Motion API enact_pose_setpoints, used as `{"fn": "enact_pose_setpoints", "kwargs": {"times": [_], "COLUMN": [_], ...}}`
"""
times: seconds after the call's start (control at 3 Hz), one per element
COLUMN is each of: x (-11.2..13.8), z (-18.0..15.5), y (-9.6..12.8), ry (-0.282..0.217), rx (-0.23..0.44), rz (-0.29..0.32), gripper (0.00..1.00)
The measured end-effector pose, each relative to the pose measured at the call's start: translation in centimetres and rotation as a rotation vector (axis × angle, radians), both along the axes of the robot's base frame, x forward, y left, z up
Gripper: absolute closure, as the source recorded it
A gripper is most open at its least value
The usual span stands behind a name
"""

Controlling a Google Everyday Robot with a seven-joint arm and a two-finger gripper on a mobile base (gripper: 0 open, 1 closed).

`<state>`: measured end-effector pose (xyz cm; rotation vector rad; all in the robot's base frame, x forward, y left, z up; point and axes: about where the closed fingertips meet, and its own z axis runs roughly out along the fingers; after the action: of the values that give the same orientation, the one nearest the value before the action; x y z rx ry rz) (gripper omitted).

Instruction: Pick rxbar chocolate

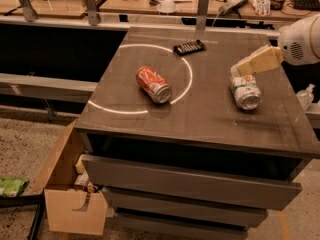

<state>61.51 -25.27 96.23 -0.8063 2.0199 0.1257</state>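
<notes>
Your tool [246, 66] is at the right of the frame, just above the white-and-green can [245, 90]. You can't make out if it is spread wide or pinched together. The rxbar chocolate [189, 47] lies flat in the upper middle, near the desk's [210, 116] far edge. The red can [153, 84] lies on its side left of center.

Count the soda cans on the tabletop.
2. The red soda can lies inside the white circle; the white-and-green soda can lies at the right, by the gripper. None seems hidden.
</notes>
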Motion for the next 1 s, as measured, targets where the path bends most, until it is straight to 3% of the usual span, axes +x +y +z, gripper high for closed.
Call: {"fn": "enact_pose_setpoints", "kwargs": {"times": [0.33,0.67,1.0], "x": [4.1,9.3,13.2], "z": [-1.4,-3.5,-5.2], "y": [-0.7,-0.3,0.3], "ry": [-0.021,-0.033,-0.042], "rx": [0.016,0.053,0.091], "rz": [-0.091,-0.115,-0.091], "gripper": [0.00,0.00,0.00]}}
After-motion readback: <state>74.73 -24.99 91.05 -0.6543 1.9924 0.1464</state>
